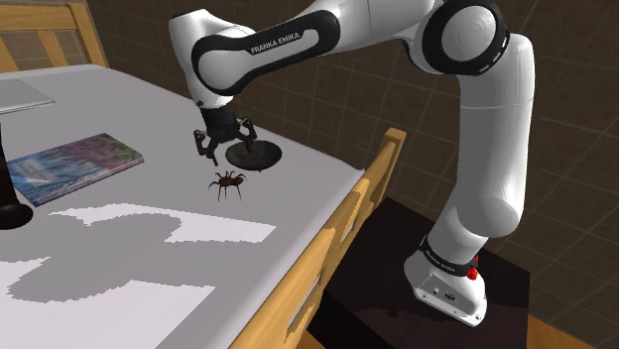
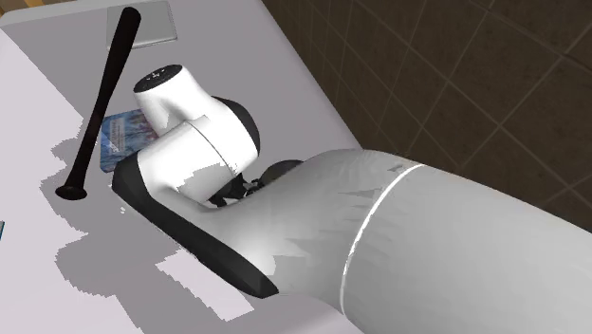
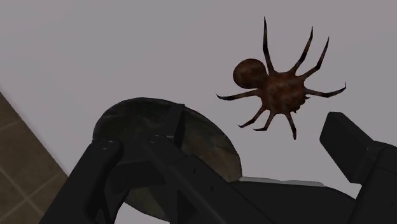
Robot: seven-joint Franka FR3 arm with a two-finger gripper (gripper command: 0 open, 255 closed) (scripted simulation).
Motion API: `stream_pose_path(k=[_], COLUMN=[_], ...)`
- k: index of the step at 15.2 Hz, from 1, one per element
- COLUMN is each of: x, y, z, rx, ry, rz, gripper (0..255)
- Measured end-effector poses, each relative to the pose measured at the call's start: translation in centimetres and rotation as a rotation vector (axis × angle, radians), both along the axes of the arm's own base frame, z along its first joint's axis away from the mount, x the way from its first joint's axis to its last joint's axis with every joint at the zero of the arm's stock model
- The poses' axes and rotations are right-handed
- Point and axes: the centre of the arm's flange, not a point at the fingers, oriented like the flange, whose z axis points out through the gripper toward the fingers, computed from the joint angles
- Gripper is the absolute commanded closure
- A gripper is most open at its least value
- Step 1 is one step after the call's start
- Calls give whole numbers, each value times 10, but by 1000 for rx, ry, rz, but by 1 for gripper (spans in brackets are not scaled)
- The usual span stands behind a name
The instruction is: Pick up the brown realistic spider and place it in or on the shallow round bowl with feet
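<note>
The brown spider lies on the pale grey bed surface, legs spread. Just behind it, toward the bed's edge, stands the dark shallow round bowl. My gripper hangs open a little above the surface, beside the bowl and just above the spider. In the wrist view the spider lies ahead of the fingertips, nearer the right finger, and touches neither. The bowl sits partly behind the left finger. Nothing is between the fingers.
A colourful book lies to the shoulder view's left of the spider. A black bat stands on the bed near the book. The wooden bed rail runs along the edge close to the bowl. The stand is beyond it.
</note>
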Motion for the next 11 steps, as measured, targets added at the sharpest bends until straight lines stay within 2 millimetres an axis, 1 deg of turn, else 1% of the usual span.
stream_pose_path(k=[1,3,4,7,11], x=[9,30,35,40,38], y=[4,16,17,17,14], z=[-9,-22,-26,-42,-65], rx=[-8,-24,-28,-33,-34], ry=[2,5,6,6,6], rz=[-9,-27,-32,-37,-37], gripper=[0,0,0,0,0])
